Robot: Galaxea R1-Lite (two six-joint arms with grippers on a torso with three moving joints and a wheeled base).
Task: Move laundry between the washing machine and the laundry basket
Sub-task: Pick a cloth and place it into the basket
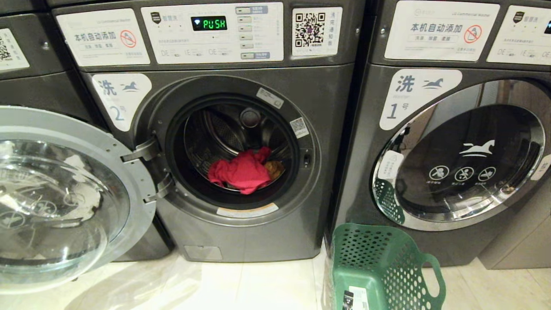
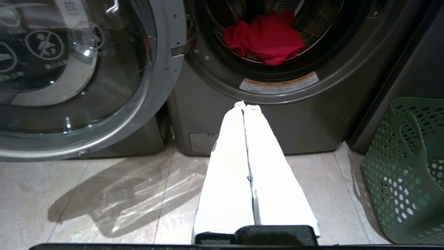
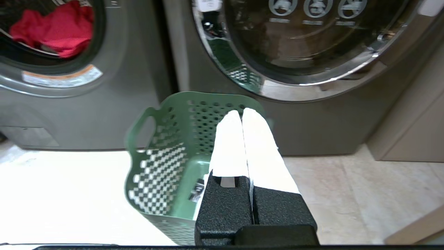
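Tiled floor, upright laundry basket

Pale tile floor is carrying washer no. 2, washer no. 1 beside it, w/ green laundry basket sitting just in front, betw. them.

left gripper: two long white fingers, wide at the back and thin at the tips
left gripper base: a black bumpy block

right gripper: two white fingers, same pointy shape
right gripper base: two black rough blocks side by side, with a small slot on top
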